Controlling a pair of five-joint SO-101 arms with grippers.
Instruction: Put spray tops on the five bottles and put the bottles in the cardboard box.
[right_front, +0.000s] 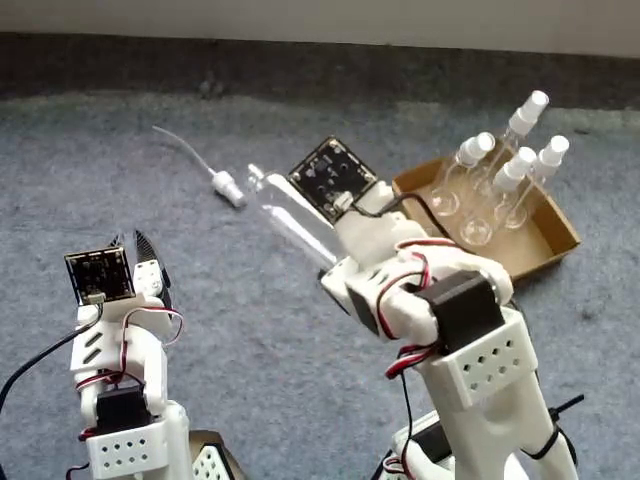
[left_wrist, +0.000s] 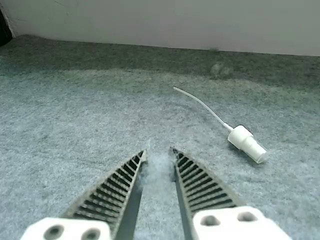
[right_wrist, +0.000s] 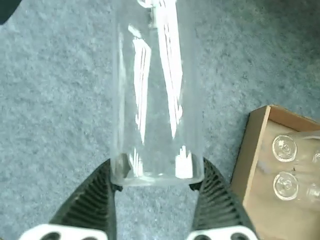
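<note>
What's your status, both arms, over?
Left gripper open, empty, over carpet. Right gripper shut on uncapped bottle by its base. Spray top loose on carpet, nothing blocking. Four capped bottles in cardboard box.

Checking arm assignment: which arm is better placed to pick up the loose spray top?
Left. The left tool, open and empty, faces the spray top lying ahead; the right tool is shut on the uncapped bottle.

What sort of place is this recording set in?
Likely an indoor hobby or lab workspace: a grey carpet-like surface, a plain pale wall behind, and a cardboard box holding spray bottles.
</note>
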